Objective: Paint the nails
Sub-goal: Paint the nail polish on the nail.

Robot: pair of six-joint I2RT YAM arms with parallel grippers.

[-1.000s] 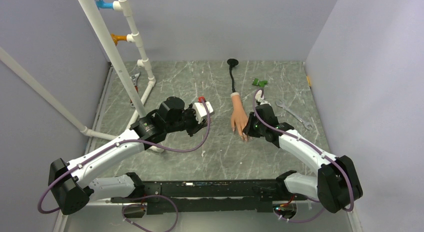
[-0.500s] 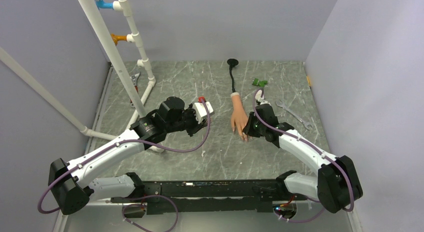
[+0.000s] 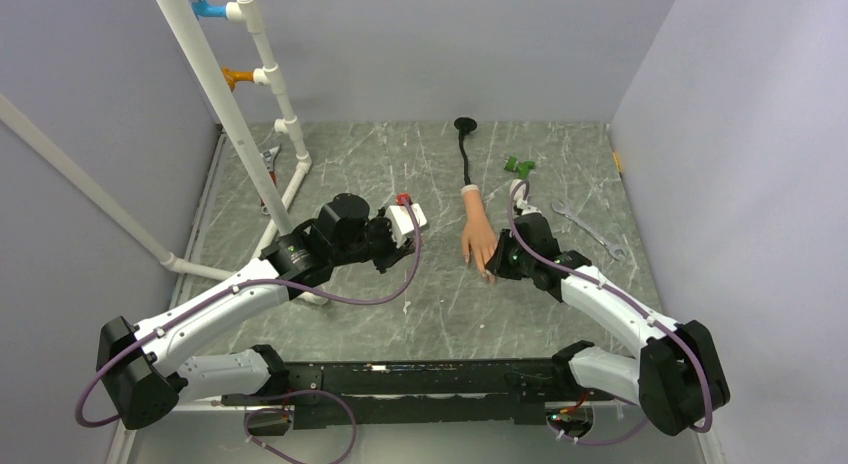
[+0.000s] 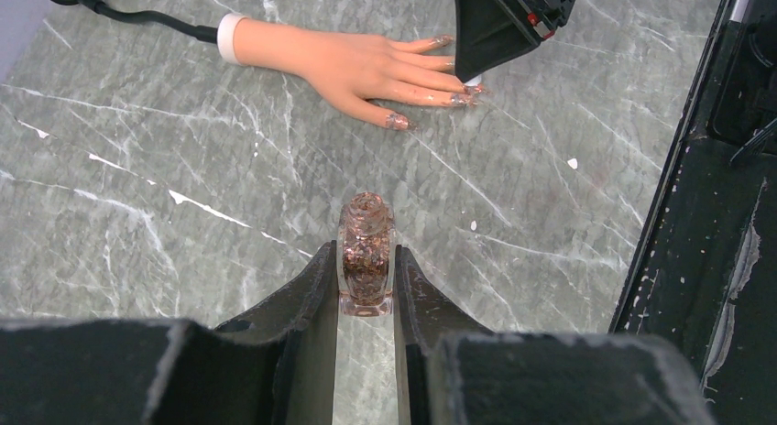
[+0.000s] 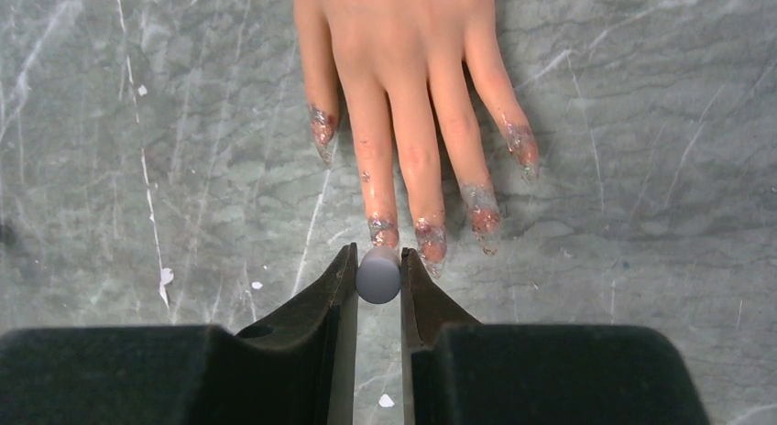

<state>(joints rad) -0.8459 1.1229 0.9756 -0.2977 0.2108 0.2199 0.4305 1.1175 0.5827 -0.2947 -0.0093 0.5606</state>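
A peach mannequin hand [image 3: 477, 232] lies palm down on the marbled table, fingers pointing towards the arms. Its nails [image 5: 431, 239] carry glittery coppery paint, also seen from the left wrist [image 4: 396, 121]. My right gripper [image 5: 377, 260] is shut on a grey round brush cap [image 5: 378, 275], which sits right at one middle fingertip nail [image 5: 382, 231]; the brush itself is hidden under the cap. In the top view this gripper [image 3: 497, 262] is at the fingertips. My left gripper [image 4: 365, 253] is shut on a small bottle of copper glitter polish [image 4: 366, 246], held left of the hand [image 4: 357, 63].
A white pipe frame [image 3: 255, 114] stands at the back left. A black cable with a round foot [image 3: 465, 144] runs from the hand's cuff. A green pipe fitting and a wrench [image 3: 590, 229] lie to the right of the hand. A black rail [image 3: 400, 376] lines the near edge.
The right arm has shifted very slightly, with its gripper staying at the fingertips. The left arm and the bottle have not moved.
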